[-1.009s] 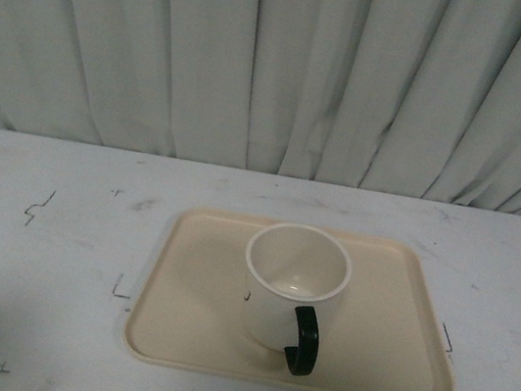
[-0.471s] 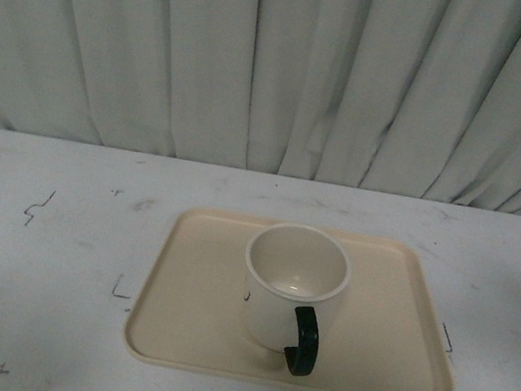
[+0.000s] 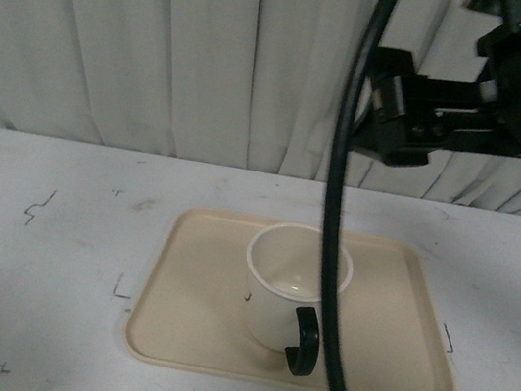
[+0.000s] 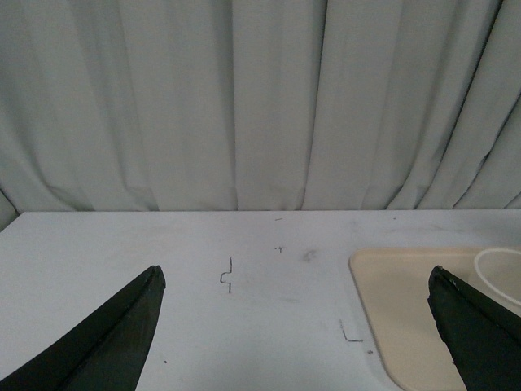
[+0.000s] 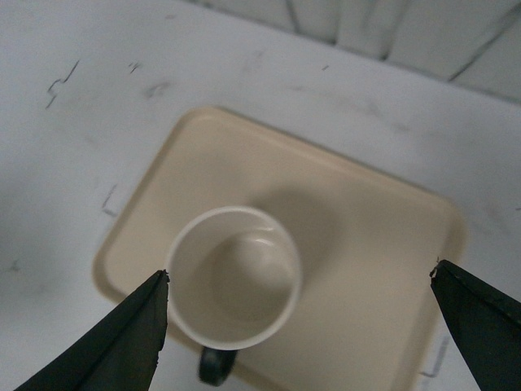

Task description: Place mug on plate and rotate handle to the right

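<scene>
The cream-white mug stands upright on the beige plate, near its middle. Its dark handle points toward the front edge of the table. Only a small black mark of the face shows on the mug's left side. My right gripper is open and empty, high above the plate; the mug and handle lie below it. In the front view the right arm shows at upper right. My left gripper is open and empty over bare table, left of the plate.
A black cable hangs down across the front view, in front of the mug. The white table carries small pen marks. A pale curtain closes the far side.
The right arm has come into the front view at upper right, with its cable hanging across the mug. The mug and plate have not moved.
</scene>
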